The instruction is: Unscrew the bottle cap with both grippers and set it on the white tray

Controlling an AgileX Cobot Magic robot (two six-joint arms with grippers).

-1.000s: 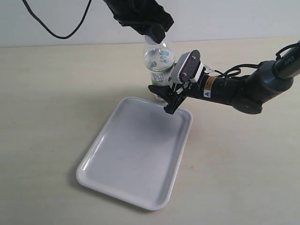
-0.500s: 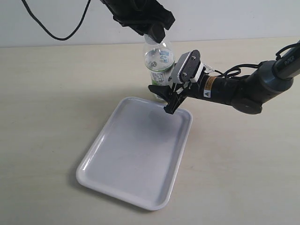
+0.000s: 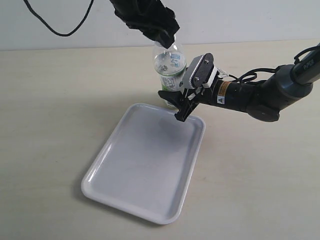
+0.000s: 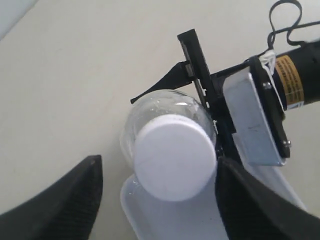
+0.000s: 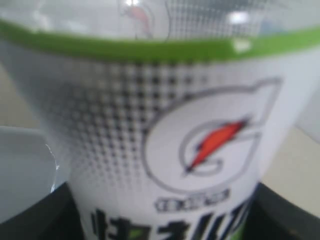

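Grey G (image 5: 212, 142) with orange bolt on the bottle (image 5: 125, 120). Beside the tray (image 3: 145, 165), right gripper (image 3: 170, 106) pinches it; left gripper (image 4: 159, 161) spread around cap (image 4: 172, 157).

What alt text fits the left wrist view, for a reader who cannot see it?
A white bottle cap sits on a clear bottle, between the left gripper's spread black fingers. The right gripper clamps the bottle from the side, and a white tray lies beside it.
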